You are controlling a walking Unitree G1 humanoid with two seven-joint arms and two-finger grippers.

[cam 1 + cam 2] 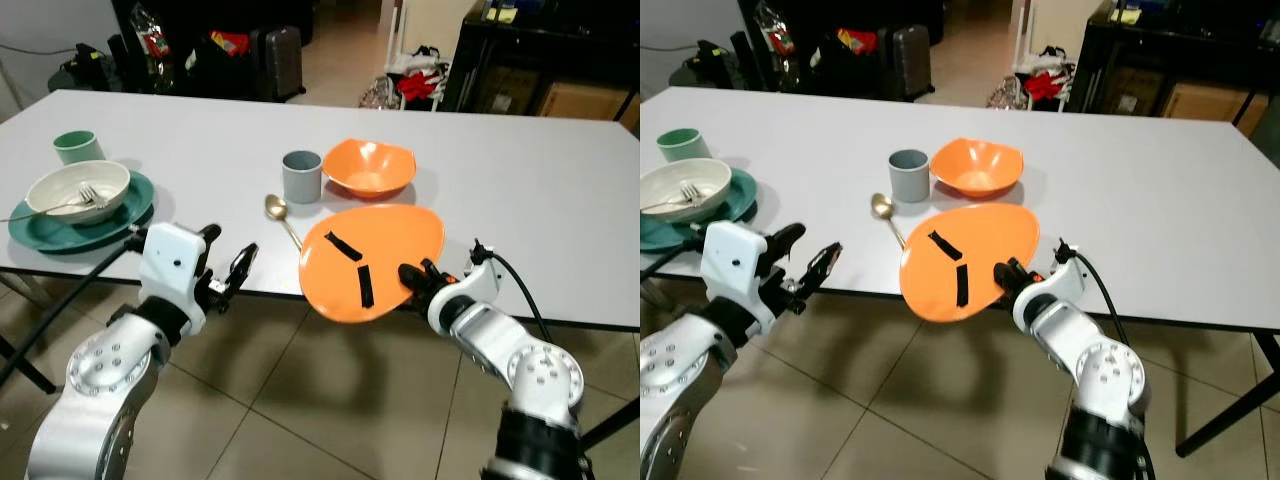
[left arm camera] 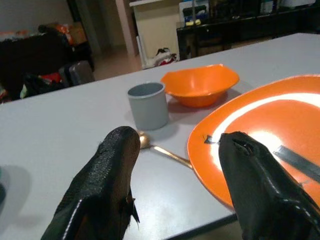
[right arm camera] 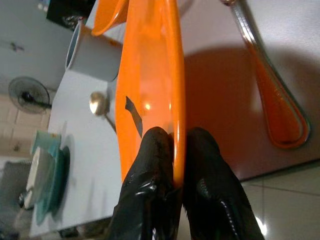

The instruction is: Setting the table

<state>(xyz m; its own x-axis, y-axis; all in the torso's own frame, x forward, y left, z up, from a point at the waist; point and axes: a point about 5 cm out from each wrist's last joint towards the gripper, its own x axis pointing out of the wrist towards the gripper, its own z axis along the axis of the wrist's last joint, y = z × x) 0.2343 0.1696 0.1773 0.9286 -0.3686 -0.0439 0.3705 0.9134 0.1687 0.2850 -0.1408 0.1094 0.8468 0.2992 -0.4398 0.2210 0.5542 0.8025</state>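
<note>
Green place setting: near the left end of the worktop, a white bowl (image 1: 78, 190) with a fork (image 1: 88, 194) in it stands on a green plate (image 1: 40, 232); a green cup (image 1: 78, 147) stands just behind them.
Left gripper (image 1: 228, 273): it hovers just off the near edge of the worktop, well above the surface, pointing toward the spoon. The fingers (image 2: 107, 170) are wide apart and hold nothing.
Middle of the worktop: a gold spoon (image 1: 281, 217) lies close to the near edge; a grey cup (image 1: 301, 176) stands behind it, and an orange bowl (image 1: 368, 168) is just beside the cup.
Orange plate (image 1: 385, 250): it is tilted, its far part over the near edge of the worktop and its near part hanging past that edge. Two black tape strips are on it.
Handling: it looks stiff, light and smooth, so I think it can slip; the rim is the best place to hold.
Right gripper (image 1: 415, 282): it reaches up from below the near edge, forearm slanting up, and the fingers (image 3: 150, 150) are closed narrow on the plate's near rim, one on each face.
</note>
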